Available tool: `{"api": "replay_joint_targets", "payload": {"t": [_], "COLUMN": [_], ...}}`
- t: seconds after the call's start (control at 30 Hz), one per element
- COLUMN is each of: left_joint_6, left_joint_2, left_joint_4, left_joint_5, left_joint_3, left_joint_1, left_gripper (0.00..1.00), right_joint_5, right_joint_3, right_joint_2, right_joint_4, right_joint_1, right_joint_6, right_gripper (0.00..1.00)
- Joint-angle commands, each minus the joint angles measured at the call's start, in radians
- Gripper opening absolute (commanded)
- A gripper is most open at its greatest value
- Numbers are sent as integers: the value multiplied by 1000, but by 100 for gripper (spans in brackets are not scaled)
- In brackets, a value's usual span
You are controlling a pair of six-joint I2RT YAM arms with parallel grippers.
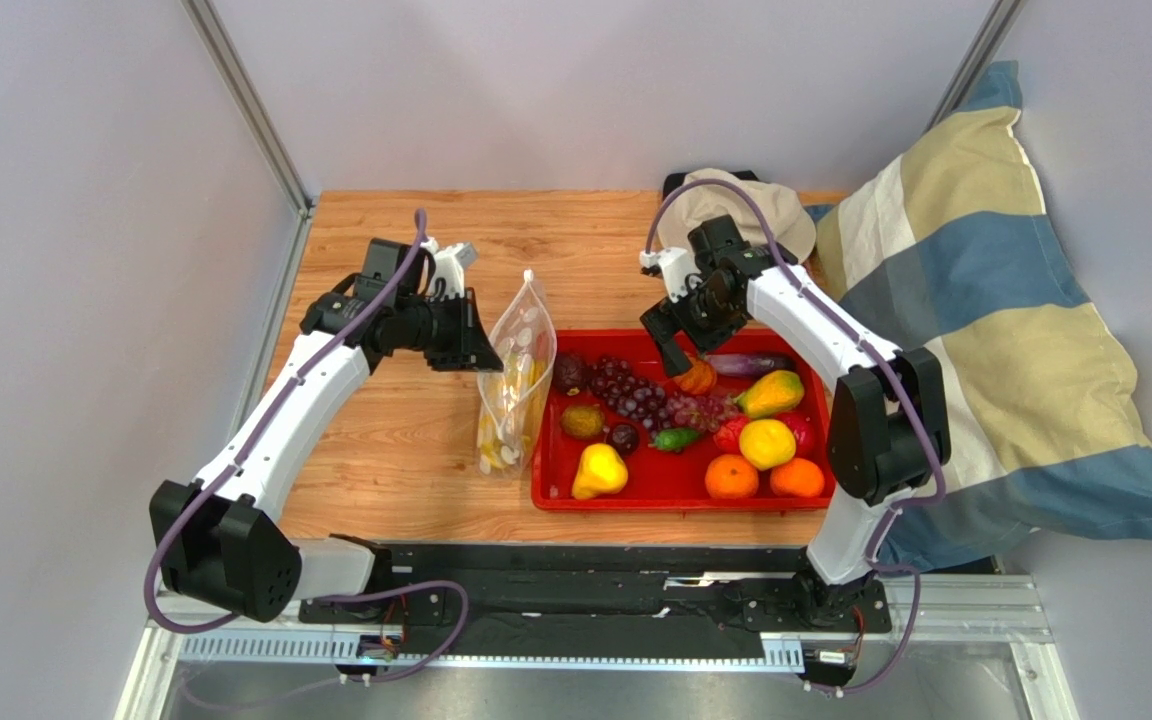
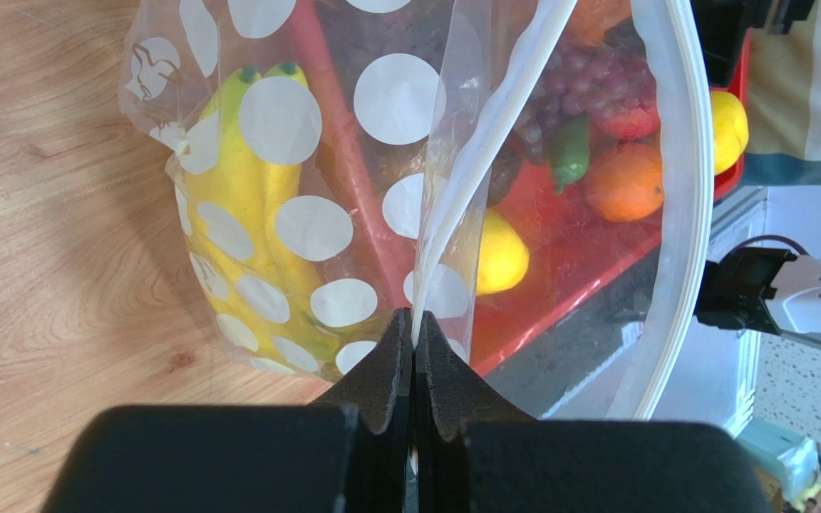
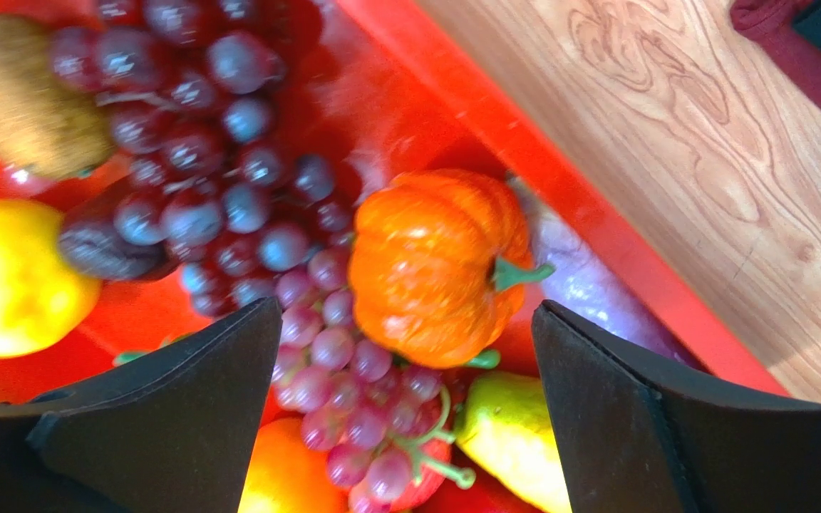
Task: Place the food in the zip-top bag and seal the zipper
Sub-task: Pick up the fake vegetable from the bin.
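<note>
The clear dotted zip-top bag [image 1: 515,383] stands left of the red tray [image 1: 687,495], with the yellow banana bunch [image 2: 246,230] inside it. My left gripper [image 2: 415,331] is shut on the bag's top edge, pinching the white zipper strip [image 2: 490,139]; the bag's mouth hangs open. My right gripper [image 3: 404,342] is open above the tray's far side, its jaws either side of a small orange pumpkin [image 3: 431,262] and purple grapes [image 3: 222,192]. A pear [image 1: 599,473], oranges [image 1: 731,477], a yellow round fruit [image 1: 766,443] and other fruits lie in the tray.
A striped pillow [image 1: 988,315] lies at the right of the table. A beige cloth [image 1: 755,203] sits behind the tray. Bare wood [image 1: 387,450] lies left of the bag. Grey walls close in the left and back.
</note>
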Motion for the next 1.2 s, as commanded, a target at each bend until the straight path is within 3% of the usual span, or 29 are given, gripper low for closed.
{"api": "replay_joint_targets", "payload": {"t": [0.0,0.27,0.37,0.4,0.47,0.5,0.67,0.83,0.87,0.9,1.0,1.17], "left_joint_6": [0,8,13,14,16,16,11,14,14,14,10,7], "left_joint_2": [-4,-15,-21,-24,-29,-29,-41,-53,-54,-57,-61,-67], "left_joint_4": [24,26,26,26,26,24,27,30,29,30,32,32], "left_joint_5": [-16,-16,-14,-14,-12,-14,-14,-17,-19,-19,-20,-20], "left_joint_3": [30,11,7,8,7,7,-1,-10,-12,-10,-10,-6], "left_joint_1": [-8,-8,-8,-8,-8,-8,-8,-8,-8,-8,-8,-10], "left_gripper": [0,0,0,0,0,0,0,0,0,0,0,0], "right_joint_5": [50,29,29,27,23,18,-136,-475,-499,-513,-526,-487], "right_joint_3": [-12,-38,-30,-18,5,29,134,226,220,214,232,281], "right_joint_2": [47,81,84,78,64,40,-65,-164,-203,-217,-234,-177], "right_joint_4": [69,70,58,52,28,20,-15,99,221,281,426,509], "right_joint_1": [1,6,6,6,4,3,3,14,21,46,122,259], "right_joint_6": [-14,3,4,6,18,24,99,272,321,422,519,553], "right_gripper": [91,87,75,64,58,49,30,29,29,29,29,28]}}
